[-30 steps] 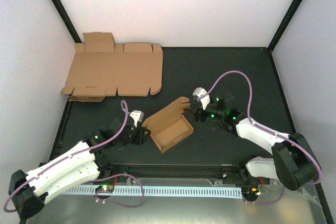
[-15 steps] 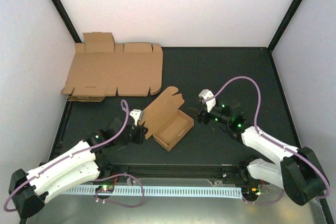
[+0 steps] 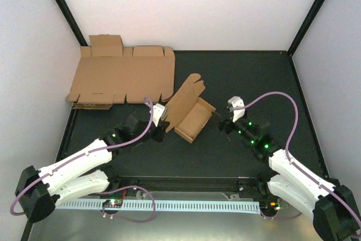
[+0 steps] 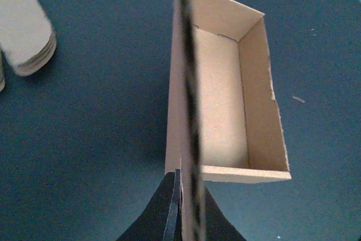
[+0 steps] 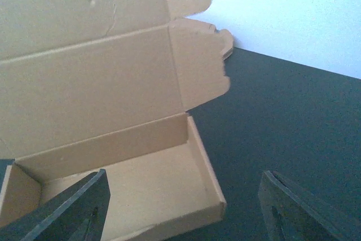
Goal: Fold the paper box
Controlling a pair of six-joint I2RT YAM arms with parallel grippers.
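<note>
paper box point(image 3: 193, 118) slid farther | left end effector point(image 4: 185, 207) pinching it | right end effector point(image 3: 219, 123) spread beside

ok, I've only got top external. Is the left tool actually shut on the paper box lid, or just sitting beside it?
Observer: Shut on it. The left wrist view shows the left tool pinching the lid panel of the paper box edge-on, at the panel's near end.
Operator: Anything inside the tray?
Observer: No. That same view looks straight into it and shows only a bare cardboard floor.
Operator: Right tool gripping yet?
Observer: No. In the right wrist view the right tool is open, and the tray's near corner shows in the gap between its fingers. I can't tell whether it's touching.
</note>
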